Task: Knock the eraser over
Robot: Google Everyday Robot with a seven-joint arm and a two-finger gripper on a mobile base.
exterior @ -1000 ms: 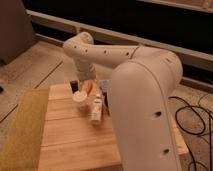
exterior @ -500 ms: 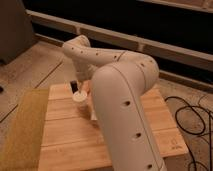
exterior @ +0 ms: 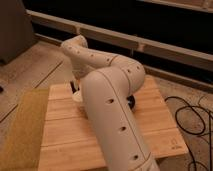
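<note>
Swinging across, my arm (exterior: 112, 100) has covered some of the small things that showed on the wooden table (exterior: 155, 132) a second ago.
My gripper (exterior: 77, 91) hangs low over the far left part of the table, below my wrist, and most of it is hidden; it is partly open, but whether it grips anything, I cannot tell. The eraser I cannot pick out, since my arm blocks the middle of the table top. A dark rounded edge (exterior: 131, 102) peeks out just right of my arm. Black cable (exterior: 192, 117) lies on the floor to the right.
</note>
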